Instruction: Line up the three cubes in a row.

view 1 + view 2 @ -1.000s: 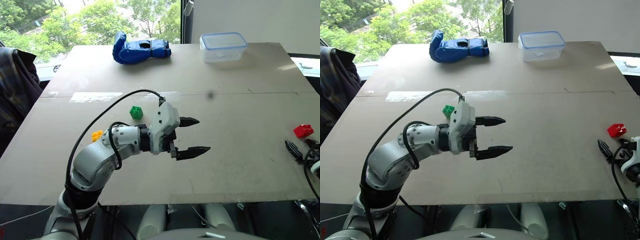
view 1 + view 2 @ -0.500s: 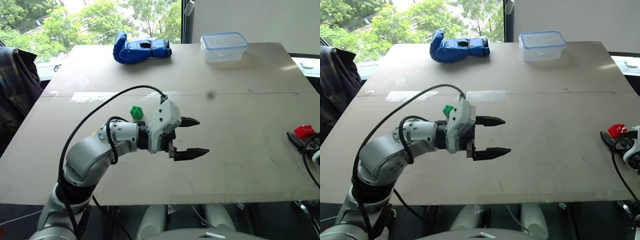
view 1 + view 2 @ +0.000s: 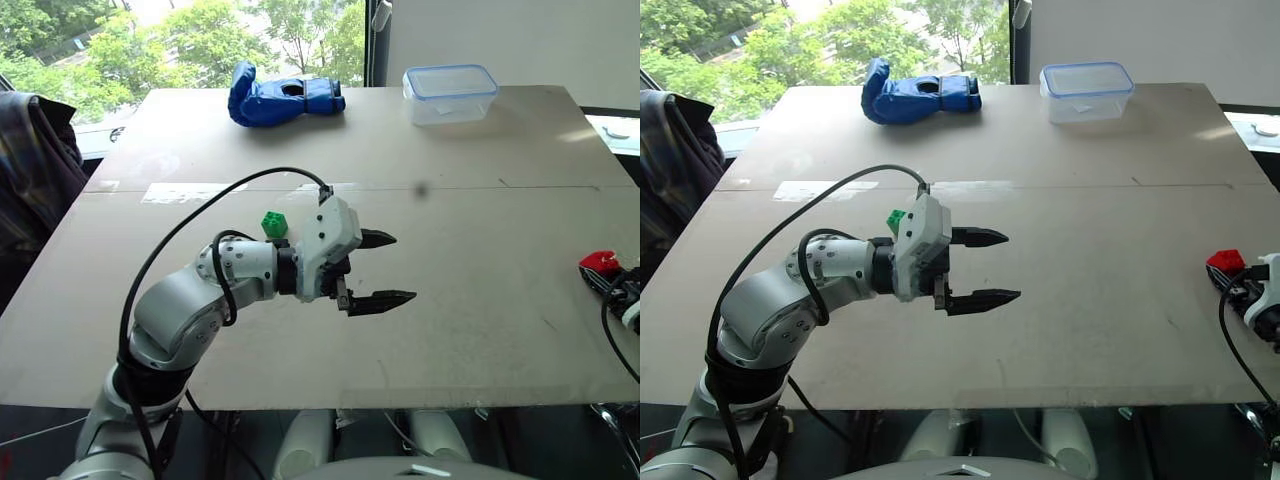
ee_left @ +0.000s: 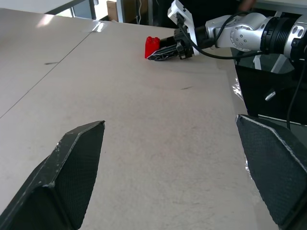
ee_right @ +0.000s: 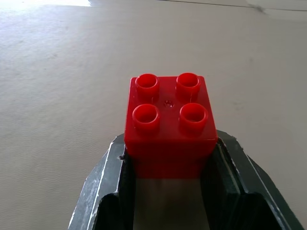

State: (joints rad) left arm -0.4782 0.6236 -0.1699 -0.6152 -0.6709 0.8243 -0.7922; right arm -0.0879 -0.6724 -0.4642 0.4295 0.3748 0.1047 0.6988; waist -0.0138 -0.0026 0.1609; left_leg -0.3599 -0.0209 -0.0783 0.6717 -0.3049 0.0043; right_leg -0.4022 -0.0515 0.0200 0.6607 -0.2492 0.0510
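Red cube (image 5: 169,120) between right pincer (image 4: 163,52) fingers

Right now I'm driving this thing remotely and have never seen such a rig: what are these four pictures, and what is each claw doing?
It is a two-armed humanoid robot at a table. The two wide pictures come from its head, looking down over its arms. The other two come from a camera on each wrist, looking along that claw's black fingers.

The left gripper hovers open over the middle of the table, holding nothing. The right gripper, at the table's right edge, is closed on the red cube, a studded toy block.

The green cube sits just behind the left arm. At the far edge lie a blue glove and a clear lidded box. I cannot make out a third cube.
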